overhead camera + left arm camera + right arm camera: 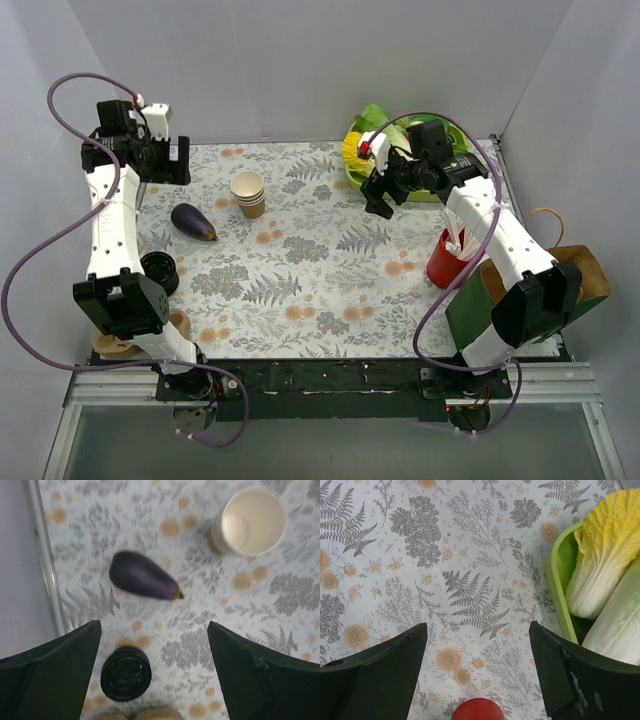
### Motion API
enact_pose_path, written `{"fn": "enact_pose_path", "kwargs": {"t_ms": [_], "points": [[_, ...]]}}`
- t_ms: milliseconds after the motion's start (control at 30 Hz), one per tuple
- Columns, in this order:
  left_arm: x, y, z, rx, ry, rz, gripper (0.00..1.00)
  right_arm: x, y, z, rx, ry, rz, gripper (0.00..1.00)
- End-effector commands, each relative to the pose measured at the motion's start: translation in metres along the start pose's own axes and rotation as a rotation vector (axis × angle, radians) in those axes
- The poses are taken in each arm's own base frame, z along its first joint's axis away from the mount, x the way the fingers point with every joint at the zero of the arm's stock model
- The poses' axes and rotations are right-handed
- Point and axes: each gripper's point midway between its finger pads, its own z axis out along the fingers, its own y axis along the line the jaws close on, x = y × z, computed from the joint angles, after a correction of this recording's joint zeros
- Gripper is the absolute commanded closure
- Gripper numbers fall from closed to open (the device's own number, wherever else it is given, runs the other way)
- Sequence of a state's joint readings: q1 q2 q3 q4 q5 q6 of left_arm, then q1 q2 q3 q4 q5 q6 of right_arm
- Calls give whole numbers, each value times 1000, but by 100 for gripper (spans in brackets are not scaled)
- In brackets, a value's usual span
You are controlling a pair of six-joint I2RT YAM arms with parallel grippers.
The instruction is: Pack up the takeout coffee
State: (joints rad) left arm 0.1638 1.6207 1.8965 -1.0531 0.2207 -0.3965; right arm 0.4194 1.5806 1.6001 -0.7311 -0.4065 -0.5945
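The takeout coffee as a lidded cup is out of view. A round black lid piece (158,271) (126,674) sits near the table's left edge; I cannot tell if a cup is under it. A stack of lidless tan cups (248,194) (252,522) stands at the back, left of centre. My left gripper (160,158) (154,630) hangs open and empty high over the back left corner. My right gripper (384,196) (477,627) hangs open and empty over bare cloth beside the green bowl.
A purple eggplant (193,221) (144,575) lies between the cups and the black lid. A green bowl (360,175) (559,585) of cabbage sits back right. A red cup (443,266) of straws and a brown paper bag (585,270) stand at right. Tan rounded things (118,342) lie front left.
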Motion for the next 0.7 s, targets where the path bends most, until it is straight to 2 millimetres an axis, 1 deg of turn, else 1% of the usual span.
{"fn": "enact_pose_path", "kwargs": {"t_ms": [0, 33, 67, 100, 167, 200, 233, 267, 300, 333, 367, 400, 433, 500, 533, 567, 600, 667], "points": [[82, 6, -8, -29, 322, -71, 13, 5, 12, -3, -29, -8, 17, 9], [88, 6, -11, -43, 354, -90, 13, 7, 14, -2, -36, -5, 25, 10], [90, 6, -12, -50, 362, -107, 13, 11, 17, 0, -45, 3, 38, 10], [91, 5, -13, -54, 364, -122, 13, 11, 19, 1, -56, -2, 45, 10], [90, 1, -10, -46, 345, -162, 13, 12, 23, 5, -79, -1, 72, 11], [87, -4, -8, -16, 325, -164, 13, 9, 26, 7, -98, -10, 78, 11], [80, -7, -10, -3, 279, -157, 13, 9, 26, 9, -104, -10, 89, 12], [87, -10, -6, 7, 287, -164, 13, 12, 25, 15, -111, 0, 100, 13], [88, -10, -5, 4, 282, -165, 14, 4, 22, 15, -106, -11, 107, 14], [88, -9, -6, -1, 272, -163, 14, 3, 21, 17, -105, -10, 109, 16], [92, -11, -4, 5, 280, -165, 14, 3, 18, 21, -104, -4, 117, 17], [91, -15, -2, 27, 265, -180, 15, 3, 14, 23, -89, 2, 135, 17], [79, -17, 5, 40, 208, -187, 16, -1, 10, 23, -74, -2, 141, 18], [71, -34, 19, 94, 170, -216, 18, 3, 9, 30, -80, 15, 175, 19], [58, -38, 28, 109, 129, -224, 23, -2, 7, 29, -80, 9, 174, 21], [59, -44, 45, 130, 154, -240, 29, 2, 7, 34, -92, 25, 184, 23], [46, -41, 49, 118, 125, -256, 35, 4, 8, 32, -96, 41, 194, 24], [34, -30, 61, 67, 97, -285, 36, 9, 10, 34, -97, 56, 205, 25]]}}
